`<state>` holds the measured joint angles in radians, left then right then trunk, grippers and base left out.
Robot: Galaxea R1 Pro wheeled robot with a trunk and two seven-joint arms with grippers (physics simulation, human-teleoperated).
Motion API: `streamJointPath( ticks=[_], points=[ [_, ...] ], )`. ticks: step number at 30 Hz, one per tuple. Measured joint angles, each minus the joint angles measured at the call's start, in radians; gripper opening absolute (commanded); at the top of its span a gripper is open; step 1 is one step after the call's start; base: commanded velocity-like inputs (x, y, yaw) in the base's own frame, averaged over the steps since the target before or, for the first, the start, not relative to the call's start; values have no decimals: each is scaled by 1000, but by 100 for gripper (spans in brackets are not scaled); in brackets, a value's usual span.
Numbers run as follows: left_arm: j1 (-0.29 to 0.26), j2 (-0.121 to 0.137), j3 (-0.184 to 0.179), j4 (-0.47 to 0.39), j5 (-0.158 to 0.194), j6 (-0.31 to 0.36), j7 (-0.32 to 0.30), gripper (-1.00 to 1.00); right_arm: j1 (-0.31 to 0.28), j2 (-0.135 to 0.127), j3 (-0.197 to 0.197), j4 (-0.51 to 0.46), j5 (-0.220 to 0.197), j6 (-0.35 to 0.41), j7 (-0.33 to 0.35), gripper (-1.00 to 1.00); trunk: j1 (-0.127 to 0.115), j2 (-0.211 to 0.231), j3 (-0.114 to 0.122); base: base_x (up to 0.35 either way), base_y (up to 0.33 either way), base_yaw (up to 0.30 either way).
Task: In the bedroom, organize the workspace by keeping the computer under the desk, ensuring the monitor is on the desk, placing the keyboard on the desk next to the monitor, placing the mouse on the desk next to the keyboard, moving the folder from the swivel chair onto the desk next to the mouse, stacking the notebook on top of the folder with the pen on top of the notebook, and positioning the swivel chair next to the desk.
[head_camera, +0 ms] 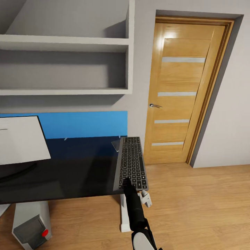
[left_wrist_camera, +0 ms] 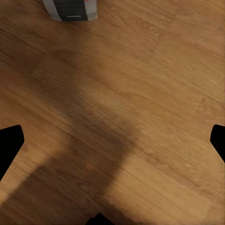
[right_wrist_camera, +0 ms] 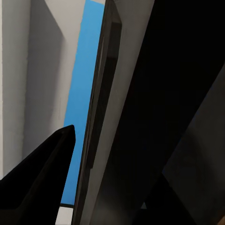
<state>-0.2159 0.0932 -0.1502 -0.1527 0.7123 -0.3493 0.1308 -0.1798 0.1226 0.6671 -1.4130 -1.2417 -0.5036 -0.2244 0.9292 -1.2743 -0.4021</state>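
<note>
The black-topped desk [head_camera: 69,177] with its blue back panel stands against the wall. On its left part is the monitor [head_camera: 21,142], white screen showing. The keyboard [head_camera: 131,161] lies lengthwise over the desk's right end, partly past the edge. My right gripper [head_camera: 125,181] is shut on its near end, and the keyboard's thin edge [right_wrist_camera: 101,117] runs between the dark fingers [right_wrist_camera: 42,183]. The computer [head_camera: 31,225] stands on the floor under the desk. My left gripper [left_wrist_camera: 112,145] hangs open over bare floor, with the computer [left_wrist_camera: 70,9] ahead. The mouse, folder, notebook, pen and swivel chair are out of view.
Grey wall shelves [head_camera: 66,66] hang above the desk. A wooden door [head_camera: 182,93] with frosted strips is shut to the right. Light wood floor [head_camera: 201,208] lies open to the right of the desk's white leg [head_camera: 124,215].
</note>
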Motion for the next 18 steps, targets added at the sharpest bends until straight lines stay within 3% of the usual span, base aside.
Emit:
streamJointPath(
  ticks=[13,18],
  points=[
    [0,0,-1,0,0,0,0,100,0,-1,0,-2,-1,0,0,-100,0,0,0,-1,-7,0],
    [0,0,-1,0,0,0,0,100,0,-1,0,-2,-1,0,0,-100,0,0,0,-94,-183,0]
  ],
)
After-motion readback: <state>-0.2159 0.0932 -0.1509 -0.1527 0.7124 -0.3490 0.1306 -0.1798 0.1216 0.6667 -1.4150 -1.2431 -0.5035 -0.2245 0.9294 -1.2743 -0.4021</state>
